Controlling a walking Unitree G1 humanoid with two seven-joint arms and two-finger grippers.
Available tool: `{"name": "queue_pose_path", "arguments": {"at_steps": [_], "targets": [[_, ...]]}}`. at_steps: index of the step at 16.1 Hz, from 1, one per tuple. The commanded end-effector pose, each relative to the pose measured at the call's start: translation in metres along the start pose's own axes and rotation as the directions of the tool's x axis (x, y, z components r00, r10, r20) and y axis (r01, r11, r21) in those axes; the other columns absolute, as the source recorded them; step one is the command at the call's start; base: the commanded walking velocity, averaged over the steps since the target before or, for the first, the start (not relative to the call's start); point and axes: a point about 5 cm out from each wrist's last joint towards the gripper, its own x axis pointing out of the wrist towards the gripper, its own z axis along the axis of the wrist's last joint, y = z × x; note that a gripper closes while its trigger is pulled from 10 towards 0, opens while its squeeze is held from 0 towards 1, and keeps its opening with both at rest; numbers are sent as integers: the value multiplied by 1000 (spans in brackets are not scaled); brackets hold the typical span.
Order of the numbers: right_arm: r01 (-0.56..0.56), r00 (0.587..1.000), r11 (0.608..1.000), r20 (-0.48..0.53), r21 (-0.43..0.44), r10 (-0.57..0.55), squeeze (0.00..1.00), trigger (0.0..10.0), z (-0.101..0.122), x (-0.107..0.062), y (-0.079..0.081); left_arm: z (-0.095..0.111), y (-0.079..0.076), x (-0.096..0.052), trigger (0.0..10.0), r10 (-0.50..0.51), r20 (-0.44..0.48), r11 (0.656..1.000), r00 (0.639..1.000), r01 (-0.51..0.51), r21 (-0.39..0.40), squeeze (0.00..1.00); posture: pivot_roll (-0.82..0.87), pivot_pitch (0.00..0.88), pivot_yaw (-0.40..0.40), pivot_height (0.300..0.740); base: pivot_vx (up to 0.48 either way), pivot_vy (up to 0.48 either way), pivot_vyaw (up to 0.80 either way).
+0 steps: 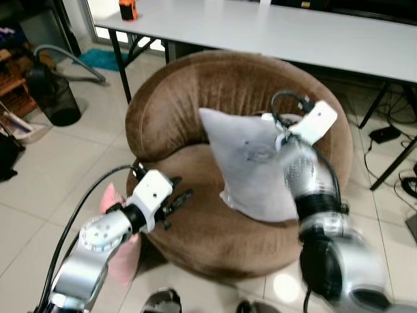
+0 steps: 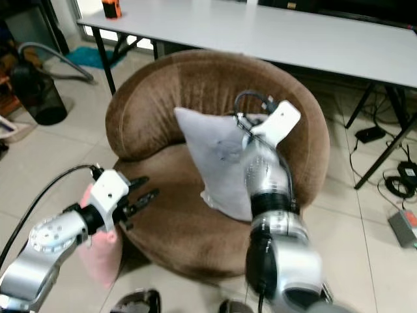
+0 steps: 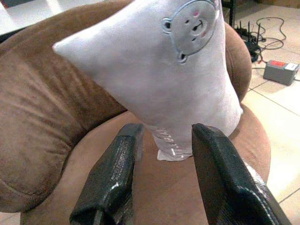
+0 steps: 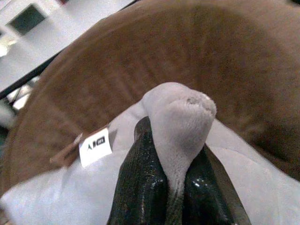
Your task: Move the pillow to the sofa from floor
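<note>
Right fingers (image 4: 178, 187) pinch a corner of the pillow (image 1: 251, 166), now resting on the sofa (image 1: 195, 241); only letting go appears left. Left fingers (image 3: 164, 173) hover spread, empty.

A grey pillow (image 1: 251, 163) stands tilted on the brown sofa (image 1: 221, 104) (round-backed), beside the right arm (image 1: 309, 176).

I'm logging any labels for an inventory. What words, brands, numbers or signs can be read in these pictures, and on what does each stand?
No text can be read for certain.
Small white tag on the grey pillow, beside the corner pinched by the right gripper: dark print, too blurred to read.
Bear face stitched on the pillow: a picture, no words.
Orange object on the white table: too small to tell.
Grey box on the floor: red patch, unreadable.
</note>
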Motion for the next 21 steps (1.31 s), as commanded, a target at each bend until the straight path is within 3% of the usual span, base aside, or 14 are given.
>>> {"name": "queue_pose_path", "arguments": {"at_steps": [1,2,3,5,10,11,12,13,15,17,18,21], "targets": [[35,999,999,13,22,-35,0,10000,4,4,-2,4,7,-2,10000,10,4,1000,1000,-10,27,0,203,132,-29,740,0,0,0],[-5,1000,998,26,68,3,1000,10000,13,8,0,7,10,-3,10000,25,11,999,1000,-25,41,0,203,132,-29,740,0,0,0],[-28,999,996,32,85,26,1000,10000,17,10,2,8,12,-4,10000,35,14,998,999,-35,45,0,214,137,-36,740,0,0,0],[-189,977,980,112,70,180,1000,10000,39,12,15,11,18,-6,10000,85,38,995,996,-87,54,0,223,138,-47,740,0,0,0],[-301,929,953,241,44,282,1000,10000,70,12,26,17,25,1,10000,149,72,985,986,-154,72,0,224,115,-56,740,0,0,0],[-311,918,950,263,10,298,722,10000,76,11,27,18,30,5,10000,193,75,977,978,-199,73,0,222,111,-57,740,0,0,0],[-319,907,947,276,-45,319,0,10000,79,11,28,16,32,10,10000,219,60,973,974,-223,58,0,218,103,-57,740,0,0,0],[-318,897,931,261,-177,356,0,10000,74,10,27,14,32,16,10000,234,55,971,971,-236,37,0,201,89,-58,740,0,0,0],[-315,888,894,233,-320,396,0,10000,55,9,16,10,28,25,10000,252,55,967,966,-253,17,0,158,68,-50,740,0,0,0],[-342,879,882,221,-324,422,0,10000,29,3,-5,5,23,32,10000,277,40,961,960,-275,-37,0,134,57,-41,740,0,0,0],[-340,876,868,214,-363,432,0,10000,-4,-22,-34,1,16,34,10000,272,38,961,962,-269,-56,0,94,45,-13,740,0,0,0],[-331,890,841,154,-428,429,0,10000,-40,-64,-66,-4,7,33,10000,250,35,967,968,-248,-57,0,60,38,7,740,0,211,0]]}}
